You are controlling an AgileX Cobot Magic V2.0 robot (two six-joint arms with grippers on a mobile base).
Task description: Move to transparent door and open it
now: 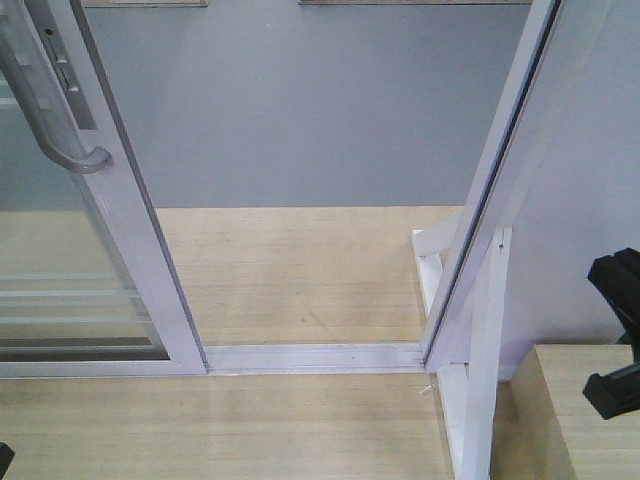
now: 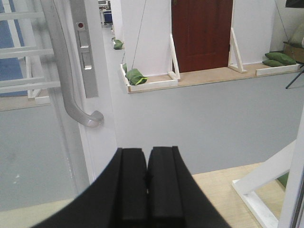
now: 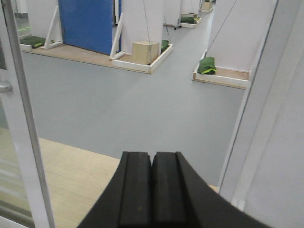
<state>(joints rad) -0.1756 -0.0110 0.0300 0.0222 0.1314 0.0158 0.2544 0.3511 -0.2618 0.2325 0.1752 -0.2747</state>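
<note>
Transparent door (image 1: 95, 250) sits at the left of the front view, slid aside on the floor track (image 1: 315, 357). There's a wide gap between its stile and the white frame post (image 1: 500, 170) on the right, with grey floor visible through the opening. We judge the door as effectively open, so the step in hand looks like the tail end of the opening, or a check that the gap is enough.

The curved grey handle (image 2: 71, 95) shows close up in the left wrist view, just beside the lock plate (image 2: 85, 52). Left gripper (image 2: 147, 190) has its pads pressed together with nothing between them; it sits below and right of the handle, apart from it. Right gripper (image 3: 152, 190) is likewise closed on nothing and points through the opening, clear of both door edge and post.

Next move, as we read it: if more travel is wanted, we push the stile further left with the left arm. Otherwise we keep both arms tucked and confirm the opening.
</note>
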